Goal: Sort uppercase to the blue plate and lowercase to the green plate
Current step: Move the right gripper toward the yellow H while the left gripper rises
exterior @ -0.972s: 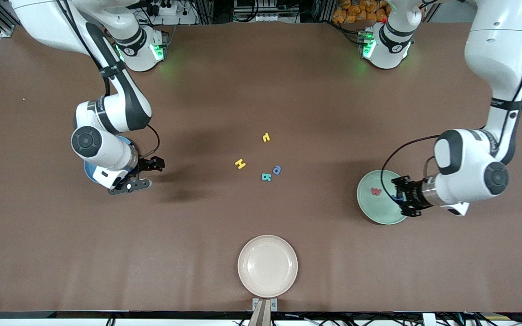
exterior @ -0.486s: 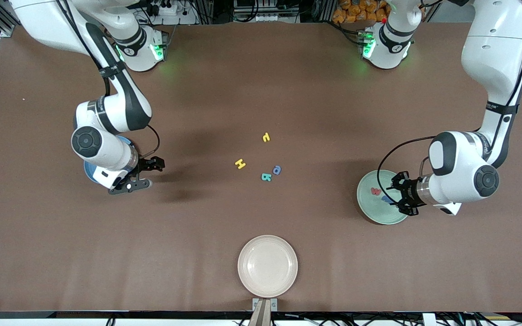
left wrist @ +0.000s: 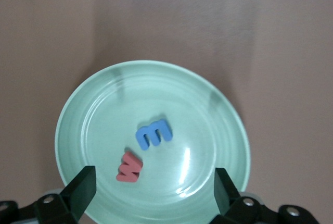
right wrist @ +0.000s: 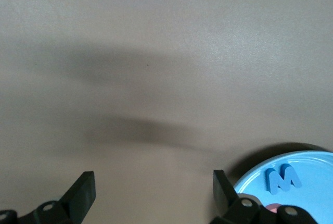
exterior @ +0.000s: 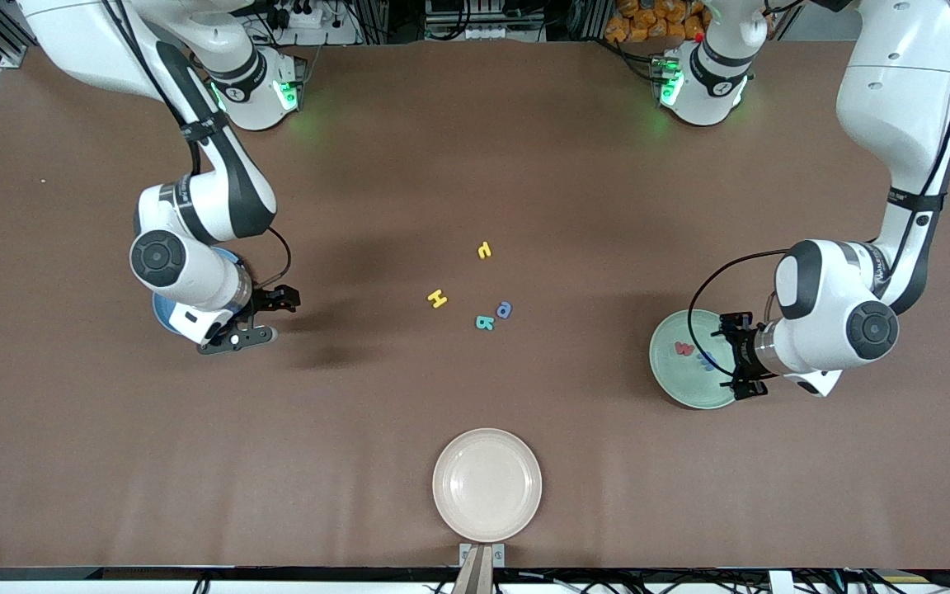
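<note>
— While both plates already carry letters, what sits where?

— Green plate [exterior: 693, 360], toward the left arm's end of the table: a red w [left wrist: 128, 166] and a rounded blue letter [left wrist: 154, 134] lie flat in its well, just beside each other, edges nearly touching. Blue plate [right wrist: 307, 182], toward the right arm's end, mostly hidden under the right arm in the front view: a blue M [right wrist: 282, 177] lies on it, plus a sliver of something red beside the M, too cut off to name.

— Loose letters?

— Four, mid-table, between the two plates. Yellow H [exterior: 437, 299]; a small yellow hooked letter [exterior: 484, 250] farther from the front camera than the H; a teal letter [exterior: 484, 322] and a small blue rounded letter [exterior: 504, 309] just beside each other, nearer the left arm's end than the H.

— Grippers?

— Left gripper [left wrist: 153, 193] hangs over the green plate, fingers spread wide, nothing between them — the two letters lie free below. Right gripper [exterior: 265, 318] is over bare table just beside the blue plate, fingers likewise wide apart and holding nothing; that arm waits.

— Anything else?

— Cream plate [exterior: 486, 485], at the table edge nearest the front camera, well apart from the letters.
</note>
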Robot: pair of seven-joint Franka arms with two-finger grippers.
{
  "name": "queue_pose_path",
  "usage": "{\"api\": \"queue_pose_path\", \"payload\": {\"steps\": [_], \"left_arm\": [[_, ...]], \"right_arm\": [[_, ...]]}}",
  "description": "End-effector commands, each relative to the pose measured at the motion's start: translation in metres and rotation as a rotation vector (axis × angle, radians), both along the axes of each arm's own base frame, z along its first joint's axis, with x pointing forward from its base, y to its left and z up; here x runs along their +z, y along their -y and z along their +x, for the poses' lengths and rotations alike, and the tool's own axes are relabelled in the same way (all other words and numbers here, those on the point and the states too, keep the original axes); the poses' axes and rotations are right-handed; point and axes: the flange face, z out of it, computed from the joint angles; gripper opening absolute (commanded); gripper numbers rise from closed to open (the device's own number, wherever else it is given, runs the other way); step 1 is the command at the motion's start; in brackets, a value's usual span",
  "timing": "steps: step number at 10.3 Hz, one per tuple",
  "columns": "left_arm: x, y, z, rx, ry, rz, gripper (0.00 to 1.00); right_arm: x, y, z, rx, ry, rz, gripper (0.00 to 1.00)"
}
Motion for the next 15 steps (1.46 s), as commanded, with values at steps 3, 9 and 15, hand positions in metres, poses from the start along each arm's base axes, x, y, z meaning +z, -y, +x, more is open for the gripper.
{"api": "queue_pose_path", "payload": {"steps": [3, 9, 15], "left_arm": [[0.034, -0.017, 0.017, -0.09, 0.093, 0.134, 1.0], [0.094, -0.045, 0.011, -0.336, 0.101, 0.282, 1.0], [0.156, -0.05, -0.045, -0.582, 0.065, 0.202, 1.0]], "right_arm": [[0.007, -0.029, -0.006, -0.057, 0.004, 0.001, 1.0], [0.002, -0.142, -0.036, -0.164, 0.107, 0.087, 1.0], [-0.02, -0.234, -0.053, -0.291, 0.124, 0.115, 1.0]]}}
